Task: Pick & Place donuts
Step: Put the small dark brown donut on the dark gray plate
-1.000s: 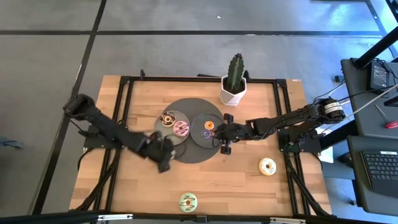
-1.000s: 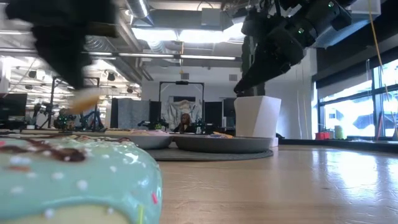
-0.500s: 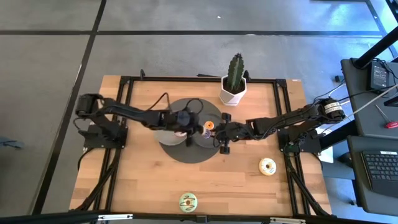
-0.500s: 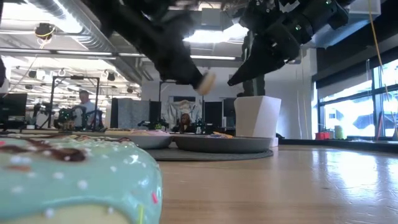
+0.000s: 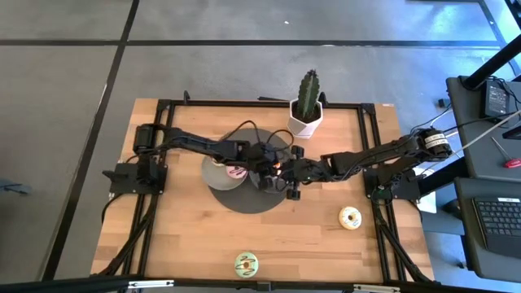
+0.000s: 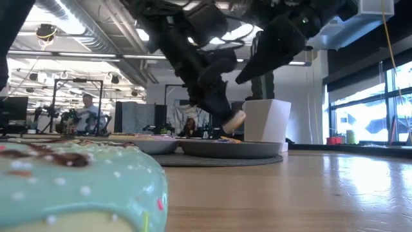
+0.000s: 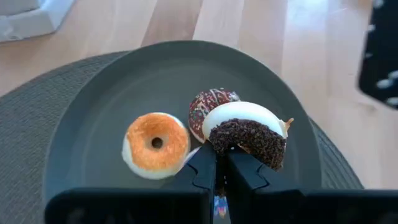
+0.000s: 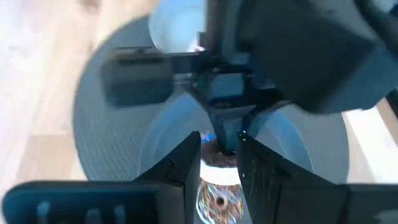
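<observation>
from above, the left pincer (image 5: 267, 168) reaches across the round dark mat (image 5: 236, 199) to the right-hand grey plate (image 5: 262, 182), where it meets the right pincer (image 5: 286, 172) coming from the other side; the two are just beside each other over that plate. a pink-iced donut (image 5: 237, 171) lies on the left-hand plate (image 5: 213, 175). a white-iced donut (image 5: 350, 217) sits on the bare tabletop (image 5: 309, 236) to the right, and a green-iced donut (image 5: 246, 263) lies near the front edge. a potted cactus (image 5: 307, 104) stands at the back of the tabletop.

at tabletop level, the green-iced donut (image 6: 71, 187) fills the near left corner. the left pincer (image 6: 225, 119) hangs low over the right-hand plate (image 6: 232, 149) with a pale donut at its tip, close above the plate; the white cactus pot (image 6: 265, 120) stands behind. a person (image 6: 85, 109) shows far off in the room.

in the left wrist view, the left pincer (image 7: 219, 165) is clenched on a white-and-chocolate donut (image 7: 247, 132), held at its rim above the grey plate (image 7: 112, 87). on the plate lie an orange-iced donut (image 7: 155, 144) and, touching it, a brown sprinkled donut (image 7: 211, 107), partly hidden behind the held one.

in the right wrist view, the right pincer (image 8: 219, 163) is released, its fingers (image 8: 185, 171) spread, with the left arm's wrist filling the space just ahead of it over the plate.
</observation>
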Motion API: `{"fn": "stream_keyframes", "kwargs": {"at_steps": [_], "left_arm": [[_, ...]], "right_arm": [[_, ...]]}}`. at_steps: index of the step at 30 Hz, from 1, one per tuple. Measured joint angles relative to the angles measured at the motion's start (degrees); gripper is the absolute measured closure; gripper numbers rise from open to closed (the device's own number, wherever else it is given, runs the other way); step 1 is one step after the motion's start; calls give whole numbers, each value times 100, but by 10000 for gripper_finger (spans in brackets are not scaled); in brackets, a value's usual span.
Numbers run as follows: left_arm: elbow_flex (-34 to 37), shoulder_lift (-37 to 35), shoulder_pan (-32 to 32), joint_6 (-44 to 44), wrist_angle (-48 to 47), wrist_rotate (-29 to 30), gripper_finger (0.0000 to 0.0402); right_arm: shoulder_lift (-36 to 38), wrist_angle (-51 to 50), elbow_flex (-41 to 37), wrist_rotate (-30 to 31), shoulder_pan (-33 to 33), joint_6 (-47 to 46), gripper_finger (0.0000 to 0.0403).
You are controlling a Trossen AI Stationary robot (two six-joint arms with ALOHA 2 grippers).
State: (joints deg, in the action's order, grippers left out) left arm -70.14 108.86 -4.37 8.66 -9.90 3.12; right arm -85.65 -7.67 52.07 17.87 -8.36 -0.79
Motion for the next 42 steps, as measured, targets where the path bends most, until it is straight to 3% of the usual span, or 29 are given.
{"fn": "stream_keyframes", "kwargs": {"at_steps": [5,10,15,32,42], "left_arm": [[-516,221,25,-34,-552,323,389],[-530,211,23,-41,-615,468,389],[-530,188,37,-39,-686,463,389],[-523,190,49,-30,-677,487,384],[-523,192,47,-46,-536,500,360]], "right_arm": [[-77,-284,-3,200,2,-388,299],[-445,-230,-7,230,46,-302,299],[-714,4,-9,723,153,-148,299],[-944,191,-9,606,258,-45,299],[-944,25,-9,597,258,-195,299]]}}
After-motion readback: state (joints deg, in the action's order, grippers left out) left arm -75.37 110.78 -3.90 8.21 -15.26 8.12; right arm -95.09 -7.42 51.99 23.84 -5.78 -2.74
